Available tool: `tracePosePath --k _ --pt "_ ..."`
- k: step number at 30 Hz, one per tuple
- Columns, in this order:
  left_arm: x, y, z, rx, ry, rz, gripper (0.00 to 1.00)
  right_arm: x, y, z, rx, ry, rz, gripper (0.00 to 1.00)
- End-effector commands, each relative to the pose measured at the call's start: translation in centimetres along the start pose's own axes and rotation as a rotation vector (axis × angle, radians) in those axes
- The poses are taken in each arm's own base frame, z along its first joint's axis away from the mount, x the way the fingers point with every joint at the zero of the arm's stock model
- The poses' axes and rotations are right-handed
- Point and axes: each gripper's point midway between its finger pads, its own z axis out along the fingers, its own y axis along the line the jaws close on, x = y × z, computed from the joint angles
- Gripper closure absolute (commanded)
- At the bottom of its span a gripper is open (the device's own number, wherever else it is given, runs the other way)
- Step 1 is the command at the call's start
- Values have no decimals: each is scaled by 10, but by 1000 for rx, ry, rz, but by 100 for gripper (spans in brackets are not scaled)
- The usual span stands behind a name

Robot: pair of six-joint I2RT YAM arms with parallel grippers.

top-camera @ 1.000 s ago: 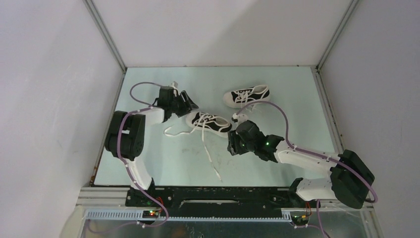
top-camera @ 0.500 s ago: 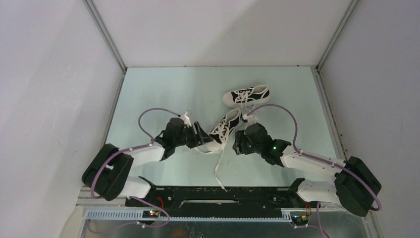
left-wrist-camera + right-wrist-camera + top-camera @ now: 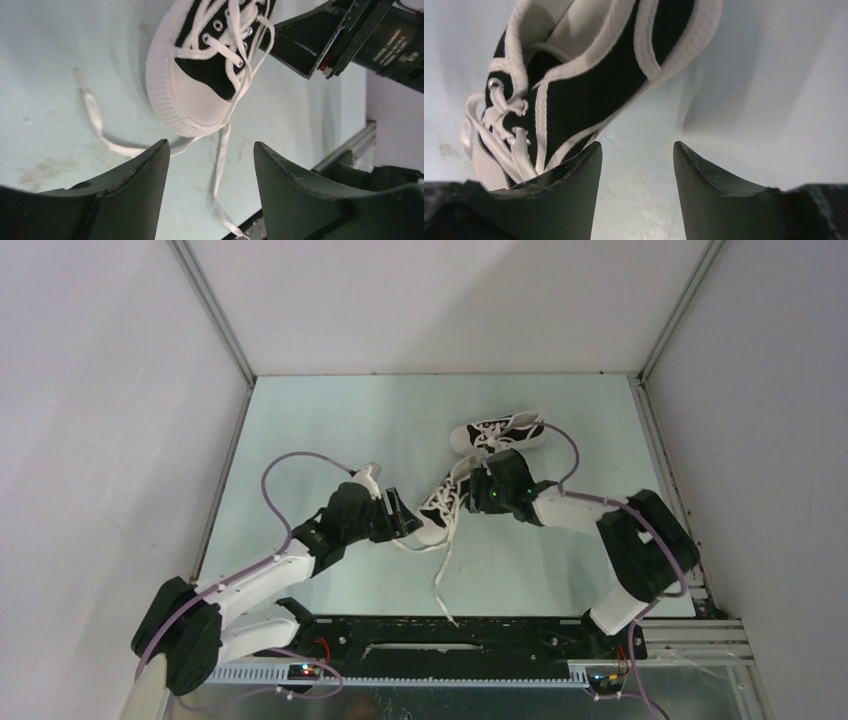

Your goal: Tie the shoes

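Step in hand looks like squaring up the near shoe (image 3: 448,502) mid-table (image 3: 330,430). Tying not started: laces loose, one lace end (image 3: 439,580) trails to 6 o'clock, near the front edge. At the toe, 8 o'clock side, left gripper (image 3: 210,165) is spread wide and empty. At the heel, 1 o'clock, right gripper (image 3: 636,160) is also spread and empty. Next move: each pinches a lace. The far shoe (image 3: 497,432) crowds the right wrist; free room is at 10 o'clock

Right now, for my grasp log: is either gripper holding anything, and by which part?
Nothing is held: left gripper open before the toe of the near sneaker, right gripper open by its heel.
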Motion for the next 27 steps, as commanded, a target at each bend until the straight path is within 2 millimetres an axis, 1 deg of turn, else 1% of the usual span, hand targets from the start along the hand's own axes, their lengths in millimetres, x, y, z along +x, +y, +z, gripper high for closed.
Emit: tracePosePath --k 1,2,3,4,5,6,7,8,9,10,11,14,15,17,18,19,20,21,22,23,24,25,26,27 --pt "-23 33 -14 -198 -89 63 31 -51 56 16 -179 -68 -41 42" --pt "-28 39 -17 -205 -117 45 31 -46 59 24 -176 -34 -59 42" --pt "-30 40 -18 -196 -132 22 30 -58 70 28 -189 -44 -70 41" --pt "-33 42 -18 -180 -152 5 30 -59 74 28 -188 -35 -89 41" --pt "-32 41 -18 -165 -151 -3 30 -66 77 28 -177 -44 -93 40" --pt "-31 41 -19 -158 -148 0 30 -65 75 27 -166 -31 -93 39" --pt "-31 43 -20 -162 -146 21 30 -70 77 20 -167 -43 -91 39" --pt "-29 46 -20 -174 -134 51 30 -68 74 17 -155 -33 -97 39" --pt "-30 47 -21 -183 -133 65 30 -73 74 8 -149 -52 -105 39" --pt "-27 50 -21 -194 -117 102 30 -68 72 3 -140 -39 -123 38" --pt "-26 50 -20 -195 -112 122 30 -68 73 -7 -146 -46 -134 38" --pt "-19 46 -18 -191 -82 233 30 -48 75 -25 -161 -15 -187 38" --pt "-21 50 -18 -226 -90 248 30 -41 72 -31 -154 -13 -198 38" --pt "-19 48 -15 -248 -75 285 30 -20 73 -40 -144 6 -229 39" --pt "-16 45 -14 -242 -62 306 30 -14 73 -42 -146 11 -235 40" --pt "-14 43 -10 -239 -48 315 31 0 76 -46 -154 24 -248 40" --pt "-9 38 -9 -223 -30 345 31 7 76 -48 -153 31 -255 40" --pt "-2 31 -5 -203 -9 371 32 18 77 -51 -143 40 -271 41" --pt "0 28 -4 -198 1 395 32 23 74 -52 -120 36 -280 41" --pt "6 23 -1 -192 18 422 31 33 79 -54 -125 48 -301 41" --pt "9 22 1 -190 31 443 31 38 78 -55 -115 49 -310 41" --pt "15 21 5 -190 55 459 31 47 83 -57 -124 59 -321 41" --pt "17 20 7 -186 68 471 31 53 82 -56 -116 67 -324 41" --pt "23 19 11 -161 92 478 31 61 86 -56 -120 76 -325 41"
